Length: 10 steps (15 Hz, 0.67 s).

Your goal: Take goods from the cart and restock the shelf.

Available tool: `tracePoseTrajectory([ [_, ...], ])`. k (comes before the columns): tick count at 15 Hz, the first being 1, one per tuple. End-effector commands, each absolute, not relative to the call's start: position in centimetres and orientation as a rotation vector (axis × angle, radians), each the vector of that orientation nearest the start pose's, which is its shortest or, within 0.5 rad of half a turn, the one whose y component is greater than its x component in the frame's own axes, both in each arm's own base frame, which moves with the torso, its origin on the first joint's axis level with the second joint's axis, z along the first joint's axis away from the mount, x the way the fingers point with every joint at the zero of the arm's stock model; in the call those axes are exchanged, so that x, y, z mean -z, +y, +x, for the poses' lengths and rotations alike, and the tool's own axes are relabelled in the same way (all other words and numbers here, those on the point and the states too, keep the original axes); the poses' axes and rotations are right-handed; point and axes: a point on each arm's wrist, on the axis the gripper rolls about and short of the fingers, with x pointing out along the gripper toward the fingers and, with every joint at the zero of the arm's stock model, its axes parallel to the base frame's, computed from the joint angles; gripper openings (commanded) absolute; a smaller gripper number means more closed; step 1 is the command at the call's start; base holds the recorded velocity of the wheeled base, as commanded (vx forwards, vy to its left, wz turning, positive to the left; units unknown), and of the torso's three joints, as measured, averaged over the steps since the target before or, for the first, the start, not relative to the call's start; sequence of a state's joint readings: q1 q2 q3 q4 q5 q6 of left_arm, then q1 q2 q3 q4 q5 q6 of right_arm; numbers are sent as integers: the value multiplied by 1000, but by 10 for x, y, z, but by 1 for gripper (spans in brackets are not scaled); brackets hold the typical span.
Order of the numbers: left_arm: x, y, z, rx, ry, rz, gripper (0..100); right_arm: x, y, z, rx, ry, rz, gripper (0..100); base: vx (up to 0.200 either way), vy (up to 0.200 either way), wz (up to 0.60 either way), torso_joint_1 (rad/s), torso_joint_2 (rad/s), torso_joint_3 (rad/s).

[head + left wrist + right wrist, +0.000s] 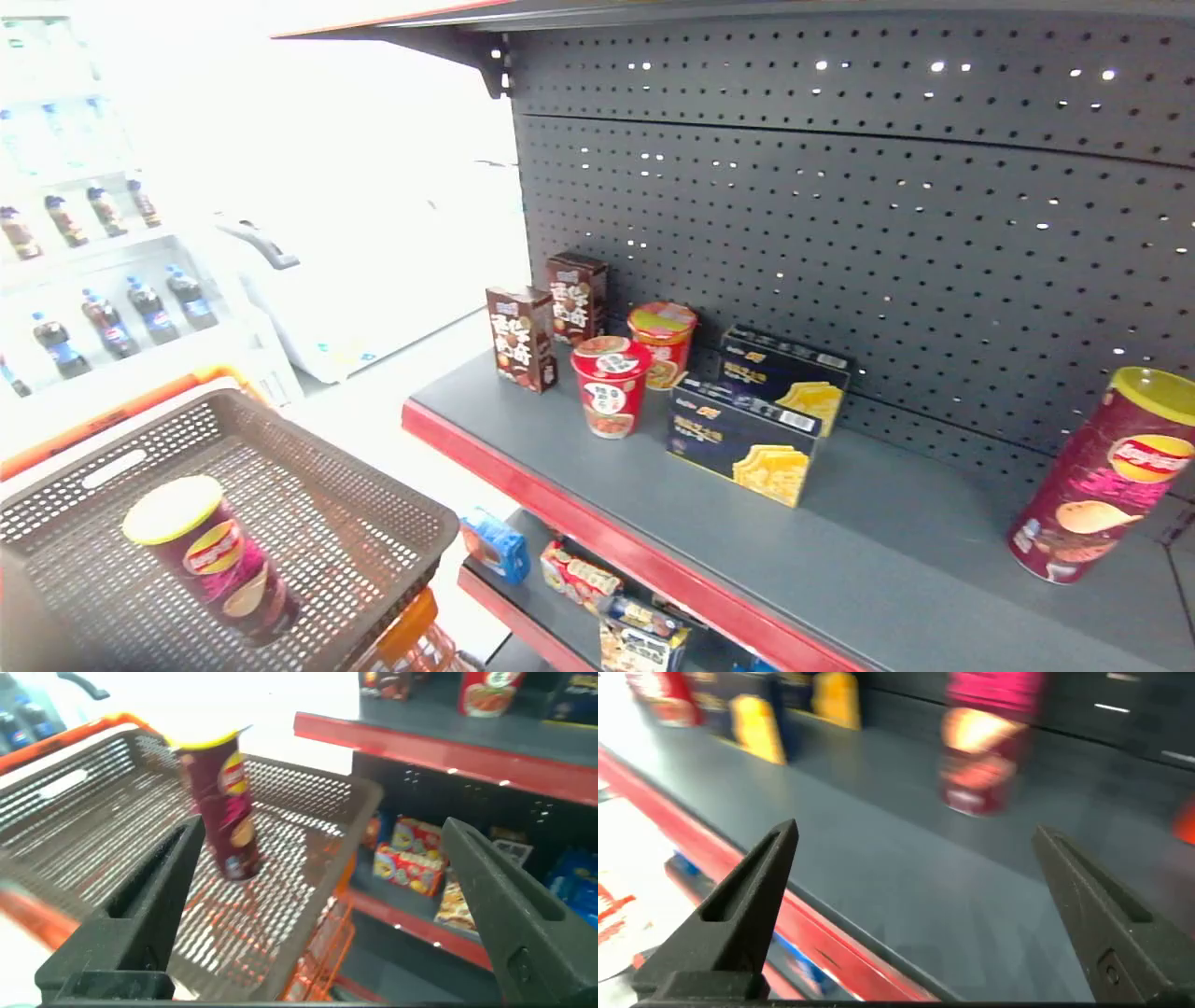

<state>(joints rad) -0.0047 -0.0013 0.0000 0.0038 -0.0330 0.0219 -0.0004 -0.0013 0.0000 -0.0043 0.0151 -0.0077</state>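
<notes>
A maroon chip can with a yellow lid [213, 558] stands upright in the grey mesh basket [373, 504] of the cart at the lower left. In the left wrist view the same can [222, 803] stands a little beyond my open left gripper [322, 896], whose fingers hold nothing. A second maroon chip can [1106, 474] stands on the grey shelf [878, 551] at the right. My right gripper [915, 901] is open over the shelf's front edge, short of that can [985, 742], with nothing between its fingers.
Two brown boxes [523, 338], two red cups [611, 385] and two dark blue boxes [747, 446] stand on the shelf's left half. A perforated back panel [840, 215] rises behind. A lower shelf holds snack packs [579, 577]. A drinks cooler [93, 280] stands far left.
</notes>
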Motion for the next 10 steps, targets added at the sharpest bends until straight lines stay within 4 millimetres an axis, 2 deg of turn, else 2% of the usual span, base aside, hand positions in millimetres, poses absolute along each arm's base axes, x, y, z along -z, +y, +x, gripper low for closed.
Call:
tracePoseTrajectory([
  [1, -75, -1, -23, 38, 4, 23, 100, -76, 0, -23, -14, -5, -8, 100, 0, 0, 600, 2, 2, 2],
  [5, -75, -1, -23, 37, 3, 23, 100, -76, 0, -23, -14, -6, -9, 100, 0, 0, 600, 5, 1, 2],
  [7, -79, -1, -24, 33, -13, 42, 100, -76, 0, -23, -15, -5, -5, 100, 0, 0, 0, 0, 0, 0],
  [8, -113, -1, -34, 27, -111, 129, 100, -76, 0, -23, -15, -5, -5, 100, 0, 0, 0, 0, 0, 0],
  [9, -155, 0, -34, 7, -75, 177, 100, -76, 0, -23, -15, -5, -5, 100, 0, 0, 0, 0, 0, 0],
  [10, -171, 0, -30, -12, -44, 175, 100, -76, 0, -23, -15, -5, -5, 100, 0, 0, 0, 0, 0, 0],
])
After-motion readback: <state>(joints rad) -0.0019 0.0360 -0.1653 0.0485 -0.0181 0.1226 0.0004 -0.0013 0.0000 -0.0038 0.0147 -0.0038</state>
